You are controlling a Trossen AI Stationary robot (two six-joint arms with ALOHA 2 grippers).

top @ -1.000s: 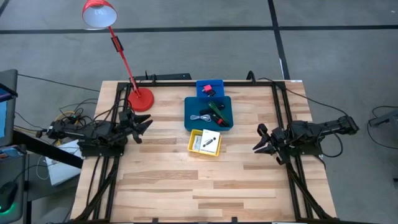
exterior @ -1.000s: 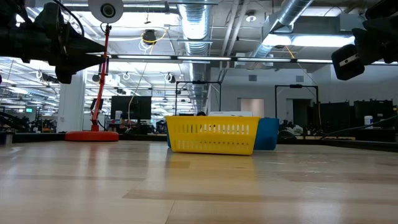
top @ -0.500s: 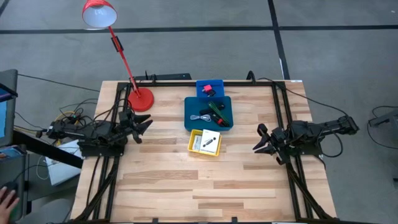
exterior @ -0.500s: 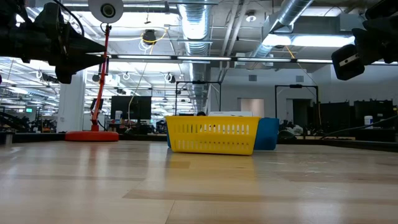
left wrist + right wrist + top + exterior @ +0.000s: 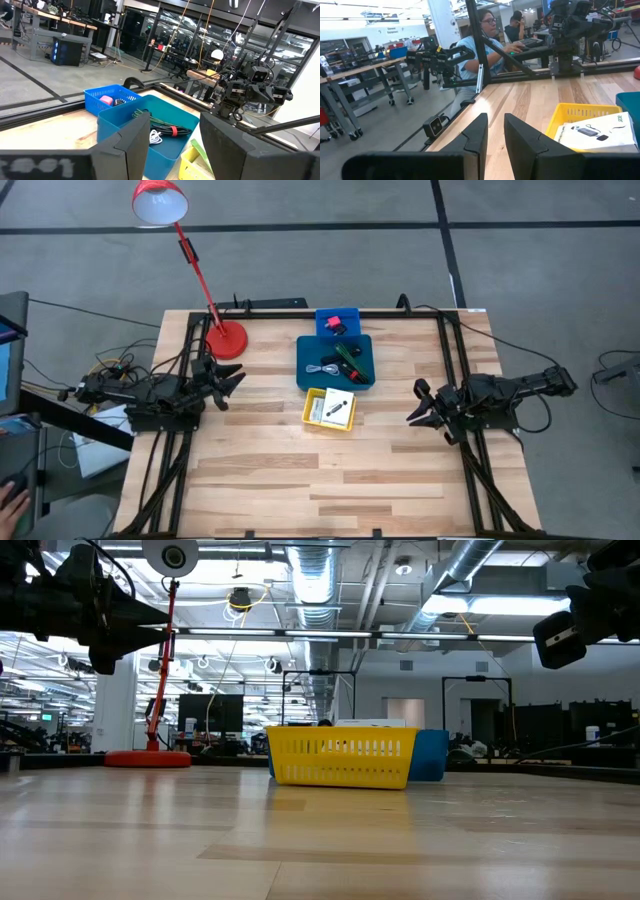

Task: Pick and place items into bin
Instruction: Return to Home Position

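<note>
Both arms lie folded low and level at the desk's side edges, each pointing inward toward the middle. The left claw (image 5: 232, 386) sits at 9 o'clock on the desk (image 5: 260, 470), with the red lamp base (image 5: 226, 338) near it at about 12 o'clock. Its two fingers are partly open with nothing between them. The left wrist view shows the same clear gap between the dark fingers (image 5: 131, 146). The right claw (image 5: 414, 404) sits at 3 o'clock, mirrored, with its fingers likewise parted and empty. In the low view both arms hang in the upper corners, off the desk surface.

The items rest in three containers set in a row from the desk's centre toward 12 o'clock, between the two claws and well apart from both. The small blue basket (image 5: 352, 314) is farthest out, near the far edge, and holds a pink-red piece (image 5: 333, 324). Just at 6 o'clock from it, the larger blue bin (image 5: 304, 370) holds a green-and-black cable (image 5: 349, 360) and a coiled white cable (image 5: 321, 370). At 6 o'clock again is the yellow basket (image 5: 308, 412), turned slightly askew, with flat white printed cards (image 5: 336, 408) inside.

Beyond the desk, the right wrist view shows a seated person (image 5: 485, 45) at another bench.
</note>
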